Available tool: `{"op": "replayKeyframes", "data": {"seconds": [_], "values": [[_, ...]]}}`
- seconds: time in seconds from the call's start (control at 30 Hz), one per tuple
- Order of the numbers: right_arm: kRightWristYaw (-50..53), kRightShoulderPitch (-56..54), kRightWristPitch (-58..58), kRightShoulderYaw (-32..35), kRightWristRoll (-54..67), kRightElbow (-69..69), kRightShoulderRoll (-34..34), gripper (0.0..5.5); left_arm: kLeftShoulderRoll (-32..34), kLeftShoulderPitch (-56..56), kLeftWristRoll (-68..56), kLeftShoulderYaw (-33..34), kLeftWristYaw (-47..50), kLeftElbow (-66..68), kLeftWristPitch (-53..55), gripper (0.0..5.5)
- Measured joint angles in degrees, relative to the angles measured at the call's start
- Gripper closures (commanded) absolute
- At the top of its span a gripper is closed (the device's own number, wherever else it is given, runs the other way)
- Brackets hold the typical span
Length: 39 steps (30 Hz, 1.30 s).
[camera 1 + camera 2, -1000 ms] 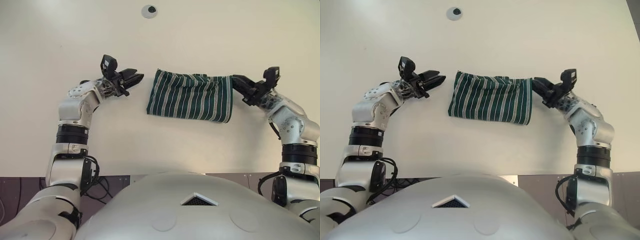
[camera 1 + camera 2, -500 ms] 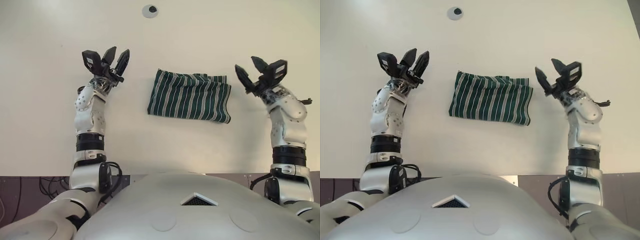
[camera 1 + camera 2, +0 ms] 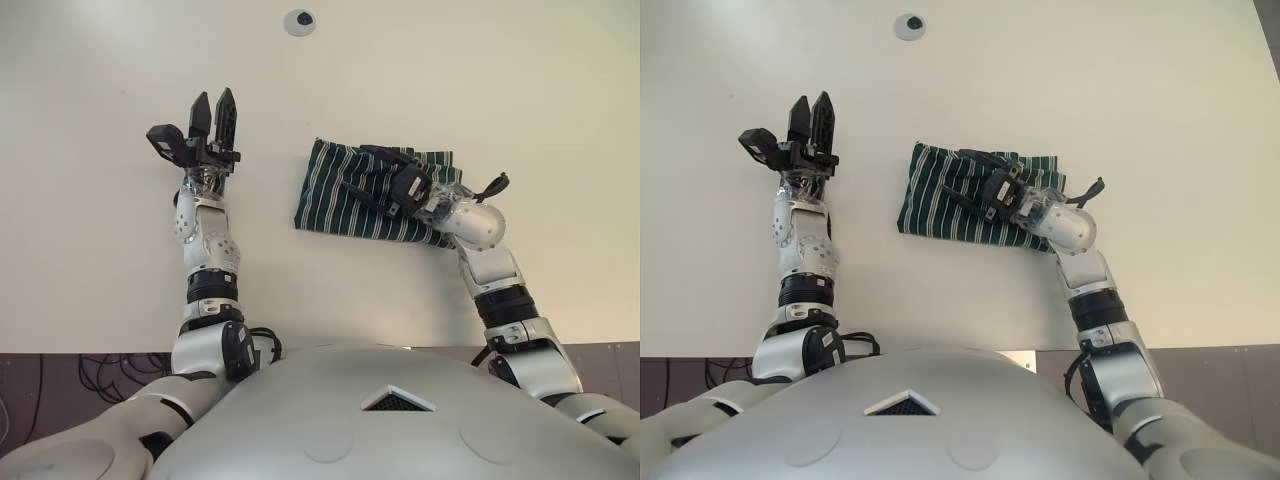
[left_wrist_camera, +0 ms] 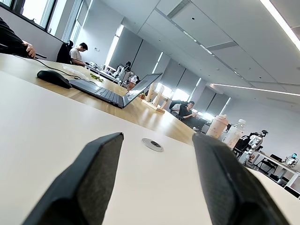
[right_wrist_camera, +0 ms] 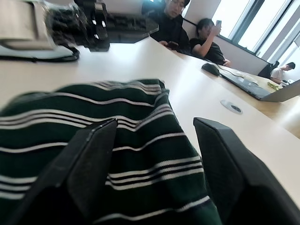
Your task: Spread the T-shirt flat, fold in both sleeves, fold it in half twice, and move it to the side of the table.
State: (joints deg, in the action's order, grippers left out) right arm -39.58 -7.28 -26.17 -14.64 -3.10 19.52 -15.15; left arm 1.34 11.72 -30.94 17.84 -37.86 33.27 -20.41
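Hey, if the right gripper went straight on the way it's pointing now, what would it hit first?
Most likely the left gripper: the open right gripper points level across the T-shirt's striped fabric. How far above the cloth it sits is unclear.

The right gripper (image 3: 354, 167) hides part of the shirt (image 3: 330, 205) (touching it or not, unclear); in the right wrist view the near cloth is blurred and cut off.

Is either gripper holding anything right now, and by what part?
Nothing held. Right gripper open over the T-shirt; left gripper open, apart from it.
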Motion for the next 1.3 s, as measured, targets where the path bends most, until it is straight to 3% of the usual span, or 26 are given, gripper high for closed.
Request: {"op": "replayKeyframes", "data": {"seconds": [0.23,0.47,0.6,0.73,0.83,0.93,1.03,1.13,1.3], "values": [[7.61,-6.19,0.83,0.77,-3.54,10.49,1.21,2.51,-0.24,1.40,1.15,-0.07,-0.09,2.68,-1.21,2.81],[8.69,-12.26,3.35,2.45,-1.29,20.79,1.66,2.51,-1.53,2.00,2.17,-0.75,-0.10,3.51,-1.43,2.81],[12.66,-20.32,6.32,10.40,3.73,35.54,0.35,2.51,-1.93,2.13,2.55,-0.85,-0.10,3.93,-1.57,2.81],[18.24,-23.90,10.51,21.90,10.44,47.34,-9.89,2.51,-2.15,2.35,2.83,-0.79,-0.12,4.24,-1.57,2.81],[19.93,-23.96,11.34,26.56,12.56,51.41,-14.69,2.51,-1.82,2.22,2.70,-0.42,-0.51,4.43,-1.57,2.81],[19.31,-24.30,10.90,29.03,12.99,52.31,-15.01,2.51,-1.75,2.24,2.37,0.12,-0.98,4.45,-1.58,2.81],[13.67,-25.87,4.99,35.41,19.85,50.46,-14.48,2.51,-1.53,2.41,2.18,0.62,-1.31,4.96,-2.45,2.81],[9.39,-27.34,-8.87,40.69,26.37,39.54,-11.49,2.51,-1.56,2.65,1.77,1.58,-2.43,5.57,-5.07,2.81],[21.40,-22.31,-31.44,36.58,13.83,23.04,3.15,2.51,-1.69,4.12,2.92,2.95,-2.35,7.70,-14.16,2.81]]}}
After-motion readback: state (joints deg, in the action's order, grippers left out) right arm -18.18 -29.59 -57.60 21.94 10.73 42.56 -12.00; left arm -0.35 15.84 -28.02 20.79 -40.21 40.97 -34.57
